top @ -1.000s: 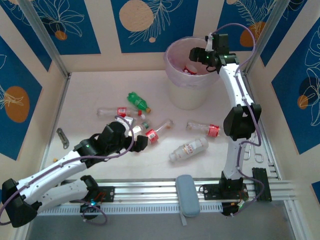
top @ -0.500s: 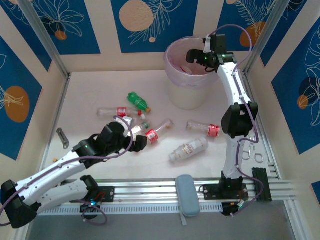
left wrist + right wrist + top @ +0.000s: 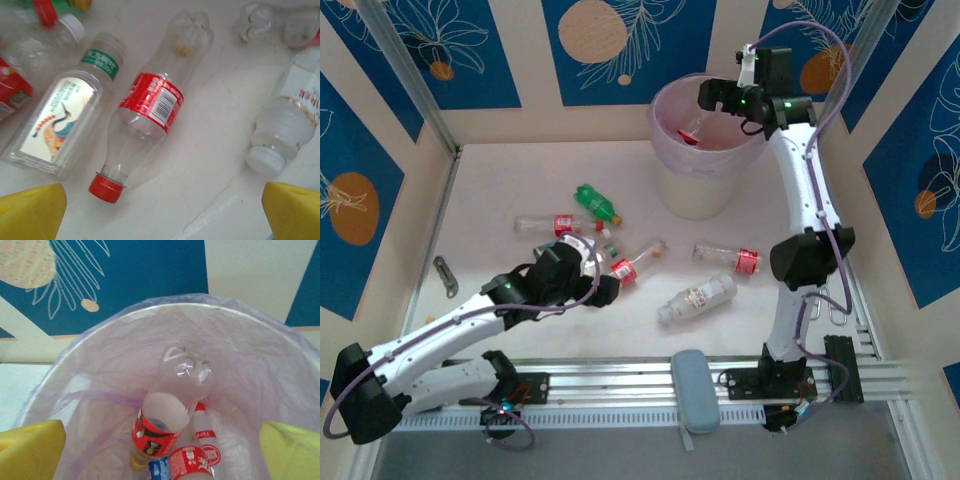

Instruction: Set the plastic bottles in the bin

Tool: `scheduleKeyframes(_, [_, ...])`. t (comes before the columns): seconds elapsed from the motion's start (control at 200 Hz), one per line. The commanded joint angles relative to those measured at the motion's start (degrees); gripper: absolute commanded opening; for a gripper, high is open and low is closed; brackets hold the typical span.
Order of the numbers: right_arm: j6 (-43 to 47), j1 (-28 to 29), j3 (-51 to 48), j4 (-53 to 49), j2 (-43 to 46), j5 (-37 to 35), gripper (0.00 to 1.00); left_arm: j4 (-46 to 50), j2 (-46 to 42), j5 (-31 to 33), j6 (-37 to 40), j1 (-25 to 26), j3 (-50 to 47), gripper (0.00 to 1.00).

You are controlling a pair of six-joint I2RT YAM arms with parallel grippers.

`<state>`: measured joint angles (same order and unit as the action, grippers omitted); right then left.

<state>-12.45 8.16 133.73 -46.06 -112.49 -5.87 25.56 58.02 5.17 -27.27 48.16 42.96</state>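
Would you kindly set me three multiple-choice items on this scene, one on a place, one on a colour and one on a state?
1. The right tool hangs: A above the bin; B at the table's near edge; C against the left wall.
2. The cap of the red-labelled bottle in the middle of the left wrist view is: A white; B red; C green.
3. The left tool is: A open; B shut on a bottle; C shut on nothing.
Answers: 1 A, the lined bin mouth lies straight under it in the right wrist view; 2 B, the cap matches the red label; 3 A, its yellow fingers stand wide apart at the picture's lower corners.
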Motion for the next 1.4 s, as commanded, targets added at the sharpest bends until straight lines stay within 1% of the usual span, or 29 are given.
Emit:
scheduleKeyframes(0.0, [1.33,1.42,-5.77,-1.76,8.87,-0.68,0.99,-3.29,3.96,-5.43,3.62,-0.15,3.77,1.0])
scheduleKeyframes(0.07, [0.3,2.07,-12.0,-1.51,14.14,-1.41,0.99,-5.1,7.21,-8.84,6.08,1.01,5.25,1.0])
scheduleKeyframes(0.195, [-3.26,1.95,-23.33,-2.77,23.83,-2.67,0.99,-7.78,12.99,-12.8,10.07,3.86,8.13,1.0])
scheduleKeyframes(0.405, [-7.88,-1.0,-43.85,-1.22,40.51,2.13,0.99,-7.42,25.74,-14.98,16.97,7.23,16.43,1.0])
scheduleKeyframes(0.545, [-8.93,-3.65,-52.9,-1.74,48.69,7.74,0.99,-7.72,34.16,-17.04,19.25,8.82,22.75,1.0])
scheduleKeyframes(0.64, [-9.03,-6.6,-57.71,-2.07,53.04,11.64,0.99,-6.61,39.43,-17.04,20.38,10.32,26.65,1.0])
scheduleKeyframes(0.705, [-9.35,-9.74,-61.33,-1.35,55.72,17.42,0.99,-6.12,42.28,-16.8,20.98,11.34,28.52,1.0])
scheduleKeyframes(0.78, [-11.39,-15.05,-65.56,0.98,58.74,25.25,0.99,-5.78,44.85,-15.97,21.2,12.16,29.95,1.0])
scheduleKeyframes(0.885, [-13.29,-21.56,-69.29,4.28,61.05,34.54,1.0,-5.23,47.44,-15.01,21.28,12.86,30.93,1.0])
scheduleKeyframes(0.955, [-13.44,-24.54,-69.79,4.49,61.23,37.57,1.0,-4.57,48.77,-15.1,21.55,13.26,31.48,1.0])
scheduleKeyframes(1.055, [-13.23,-26.44,-70.43,4.82,61.12,38.87,1.0,-4.46,50.35,-15.3,21.98,13.97,31.95,1.0])
scheduleKeyframes(1.22, [-13.44,-26.71,-71.98,5.99,60.71,39.37,1.0,-4.73,54.47,-15.97,21.73,14.31,34.12,0.99])
scheduleKeyframes(1.396, [-12.05,-26.85,-72.21,4.62,60.94,38.18,1.0,-5.29,57.2,-16.47,21.55,14.68,36.13,0.94])
